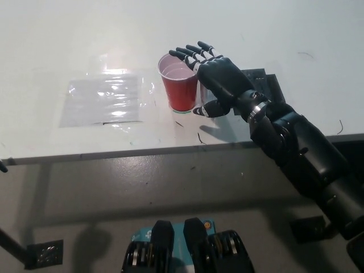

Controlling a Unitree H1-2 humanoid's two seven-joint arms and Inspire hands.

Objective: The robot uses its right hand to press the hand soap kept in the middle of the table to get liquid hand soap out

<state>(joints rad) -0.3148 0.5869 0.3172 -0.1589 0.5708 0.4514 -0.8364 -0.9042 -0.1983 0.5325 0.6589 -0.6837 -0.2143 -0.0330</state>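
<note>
right hand (pixel 219 77) fingers spread, over hidden soap, beside red cup (pixel 181 84) on table (pixel 68 45)

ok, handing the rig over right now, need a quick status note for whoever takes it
Right hand: black, open, fingers spread, held over the right side of the red cup on the white table; holding nothing.
Left hand: only a fingertip in view, at the left edge.
Soap bottle: mostly hidden under the right hand; no pump visible, can't confirm contact.
Clear plastic sheet lies left of the cup, apart from it.
Done: hand is positioned by the cup. No soap seen coming out.
Left: the press itself.
</note>
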